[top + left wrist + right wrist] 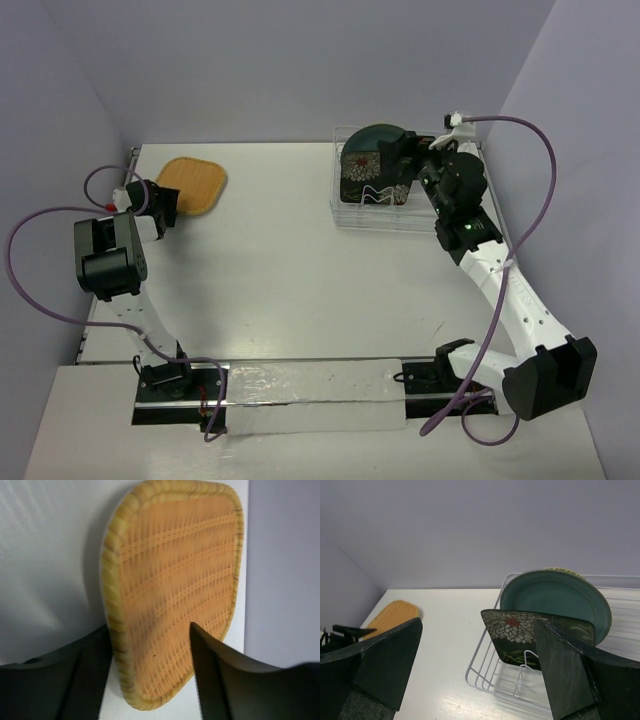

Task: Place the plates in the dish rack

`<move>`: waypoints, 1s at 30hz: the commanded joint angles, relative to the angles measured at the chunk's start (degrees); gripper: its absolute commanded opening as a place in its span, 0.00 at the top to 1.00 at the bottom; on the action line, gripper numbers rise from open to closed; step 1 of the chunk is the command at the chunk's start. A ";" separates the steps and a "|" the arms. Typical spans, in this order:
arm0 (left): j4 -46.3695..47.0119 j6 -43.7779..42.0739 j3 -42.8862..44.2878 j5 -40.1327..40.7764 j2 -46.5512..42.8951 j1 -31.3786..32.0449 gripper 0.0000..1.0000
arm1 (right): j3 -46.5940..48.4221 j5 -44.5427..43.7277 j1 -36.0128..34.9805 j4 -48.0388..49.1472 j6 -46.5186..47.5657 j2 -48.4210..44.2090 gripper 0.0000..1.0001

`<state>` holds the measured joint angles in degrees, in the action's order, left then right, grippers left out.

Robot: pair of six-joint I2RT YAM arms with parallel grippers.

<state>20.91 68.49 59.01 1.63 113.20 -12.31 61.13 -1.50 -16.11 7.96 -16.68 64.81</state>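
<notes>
The orange rounded-square plate (193, 185) lies flat on the table at the far left. It fills the left wrist view (172, 580). My left gripper (166, 208) is open at its near edge (149, 630), one finger (225, 675) over the plate and the other (55, 680) beside the rim. The dish rack (350, 212) stands at the far right. The teal plate (555, 602) and the black floral plate (517, 630) stand upright in it. A thin yellowish rim (560, 570) shows behind the teal plate. My right gripper (477, 625) is open and empty high above the rack (408, 160).
Purple walls close in the table on the left, back and right. The orange plate is near the left wall and the table's far left corner. The right arm (500, 280) reaches along the right side. Cables loop beside both arms.
</notes>
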 commanded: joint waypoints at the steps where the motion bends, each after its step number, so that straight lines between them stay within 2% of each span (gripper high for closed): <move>1: -2.83 2.39 0.97 -0.79 2.62 -0.40 0.44 | -1.93 -2.29 1.90 2.14 -3.07 -1.96 0.00; 3: -4.55 2.79 2.51 -1.13 3.76 -0.43 0.59 | -2.75 -2.28 2.75 2.26 -3.65 -3.02 0.00; 7: -3.02 3.95 1.76 -1.40 3.98 -0.52 0.73 | -4.04 -2.04 3.89 2.52 -3.92 -5.45 0.00; 12: -3.75 3.21 2.67 -2.38 4.28 -0.46 1.00 | -5.37 -2.34 4.16 2.70 -3.29 -7.58 0.00; 17: 2.66 -0.17 0.52 -6.16 1.24 -0.37 1.00 | -5.70 0.95 4.25 1.75 -1.00 -8.65 0.00; 21: 10.12 -4.50 -3.30 -11.26 -5.27 0.47 1.00 | -4.15 13.03 4.16 -0.86 0.24 -5.94 0.00; 26: 19.08 -10.67 -10.28 -18.80 -13.51 3.32 1.00 | -0.49 33.49 3.65 -3.26 -0.33 3.17 0.00; 29: 22.66 -11.65 -12.24 -25.21 -18.60 5.64 1.00 | 5.40 38.53 1.02 -11.11 3.08 11.45 0.02; 30: 22.62 -12.71 -13.04 -25.71 -20.21 7.39 1.00 | 7.33 37.44 -0.53 -13.90 5.16 13.22 0.02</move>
<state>31.35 60.47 47.21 -14.12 101.24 -9.03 60.92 25.64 -13.01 3.95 -16.97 70.86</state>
